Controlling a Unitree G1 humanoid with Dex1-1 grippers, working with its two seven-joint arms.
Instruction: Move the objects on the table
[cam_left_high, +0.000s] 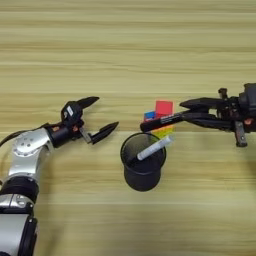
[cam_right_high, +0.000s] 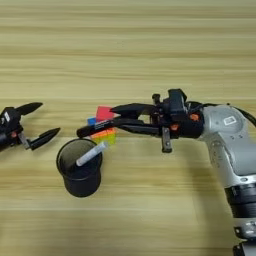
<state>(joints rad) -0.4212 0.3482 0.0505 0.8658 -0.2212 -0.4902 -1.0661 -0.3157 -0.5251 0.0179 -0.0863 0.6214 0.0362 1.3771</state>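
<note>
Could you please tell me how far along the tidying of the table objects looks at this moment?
Done, it seems: the grey-white marker already leans inside the black cup. In hand: the right gripper holds the thin black pen just above and beside the cup rim, not yet released. Left: the red cube and the multicoloured block sit behind the cup. The left gripper waits open, empty.

Both eyes look steeply down on the table (cam_left_high: 128, 45) from close above; they share the black cup (cam_left_high: 143, 162) at centre.
</note>
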